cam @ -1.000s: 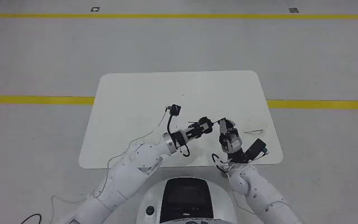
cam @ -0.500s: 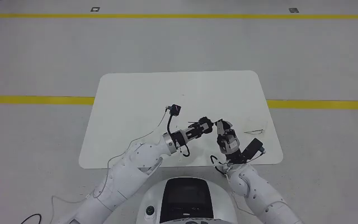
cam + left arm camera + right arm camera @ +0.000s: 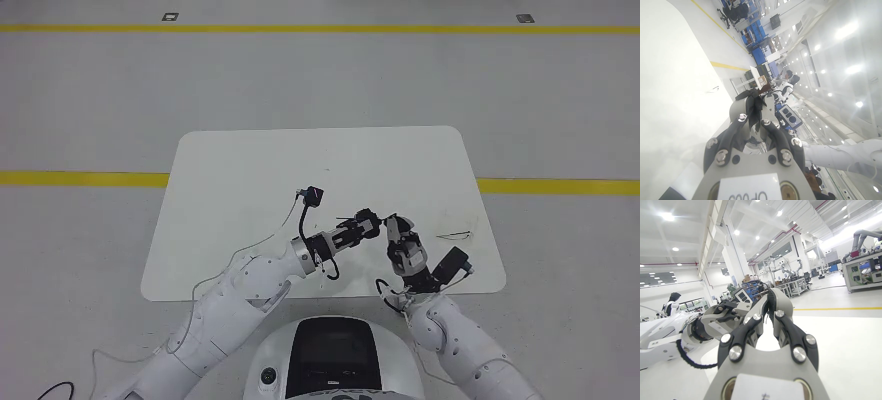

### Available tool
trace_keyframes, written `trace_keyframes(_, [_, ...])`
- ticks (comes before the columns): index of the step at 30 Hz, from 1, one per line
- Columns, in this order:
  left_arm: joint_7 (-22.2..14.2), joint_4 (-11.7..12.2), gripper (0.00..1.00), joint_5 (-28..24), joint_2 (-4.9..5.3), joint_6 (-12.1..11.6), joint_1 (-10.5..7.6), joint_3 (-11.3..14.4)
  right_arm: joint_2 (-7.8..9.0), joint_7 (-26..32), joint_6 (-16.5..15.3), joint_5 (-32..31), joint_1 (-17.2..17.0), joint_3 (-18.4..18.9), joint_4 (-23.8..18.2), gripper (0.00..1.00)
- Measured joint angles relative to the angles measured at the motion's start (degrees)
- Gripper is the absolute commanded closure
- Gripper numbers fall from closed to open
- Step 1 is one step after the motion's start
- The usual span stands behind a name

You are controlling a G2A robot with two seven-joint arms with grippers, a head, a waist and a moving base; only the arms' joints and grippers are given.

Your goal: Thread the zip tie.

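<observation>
- Left gripper [image 3: 754, 106]: fingers pinching a crumpled black zip tie [image 3: 750, 97] above the white table [image 3: 300, 180]'s near edge, likely presenting it for threading.
- Right gripper [image 3: 769, 306]: pads pressed together on a thin black strand, apparently the tie's tail.
- Both forearms angled inward over the table, tips nearly meeting.
- Second tie [image 3: 455, 236]: lying near the table's right edge.
</observation>
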Motion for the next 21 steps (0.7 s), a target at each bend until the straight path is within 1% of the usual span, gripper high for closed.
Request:
trace_keyframes(5, [0.0,0.0,1.0,0.0,0.0,0.0,0.0,0.0,0.35,-0.7,0.0,-0.2,-0.7,0.6,-0.6,0.0])
trace_keyframes(14, [0.0,0.0,1.0,0.0,0.0,0.0,0.0,0.0,1.47,-4.4,0.0,-3.0,-3.4,3.9,-0.5,0.0])
trace_keyframes(21, [0.1,0.0,1.0,-0.1,-0.02,0.1,0.08,0.0,1.5,-4.5,0.0,-2.9,-3.4,4.0,-0.5,0.0])
